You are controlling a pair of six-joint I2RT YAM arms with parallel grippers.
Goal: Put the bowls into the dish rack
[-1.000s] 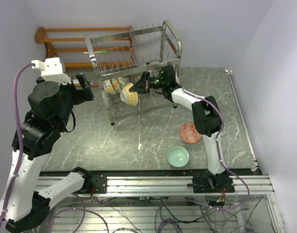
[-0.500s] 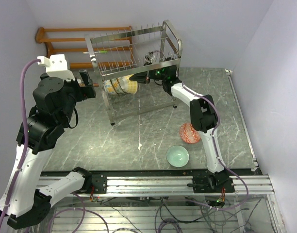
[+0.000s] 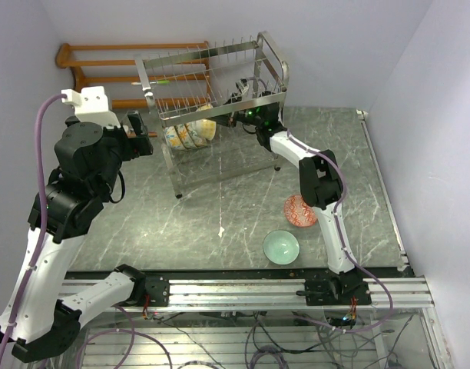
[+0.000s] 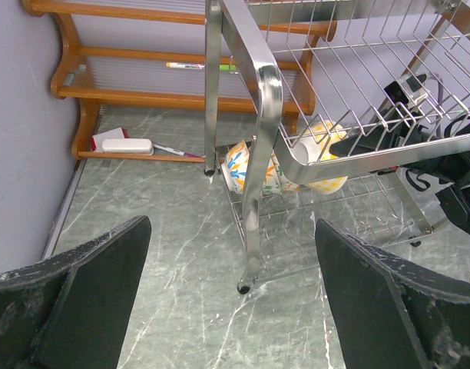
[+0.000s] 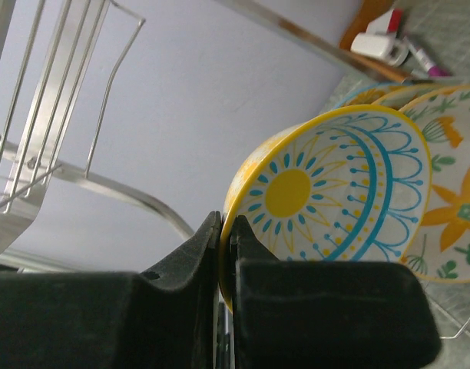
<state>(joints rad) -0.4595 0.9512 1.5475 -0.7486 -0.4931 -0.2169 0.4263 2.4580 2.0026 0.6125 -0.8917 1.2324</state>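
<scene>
now that the right tool [image 5: 223,231] has swung in under the top tier, the yellow sun-pattern bowl [image 5: 335,192] is no longer out in front of the dish rack [image 3: 273,54]. a second ago it hung clear of the wires; now it's deep in the lower tier, on edge and tucked right against the floral bowls [image 4: 243,165] already parked there. from the right wrist view the jaws are pinched nearly closed on the yellow rim, one finger inside and one outside, so it's carried, not yet let go. i can't tell whether its bottom edge sits between the prongs yet; the wrist view hides that.

my left tool [image 4: 231,231] has barely moved, spread wide and holding nothing, hovering off the rack's left corner post.

my read: this bowl is about a release away from done. that would leave the red-patterned bowl [image 3: 300,211] and the mint bowl [image 3: 281,246] on the surface [image 3: 220,200] near the right arm's base. i'd want it settled against a prong before opening, or it may roll.
</scene>
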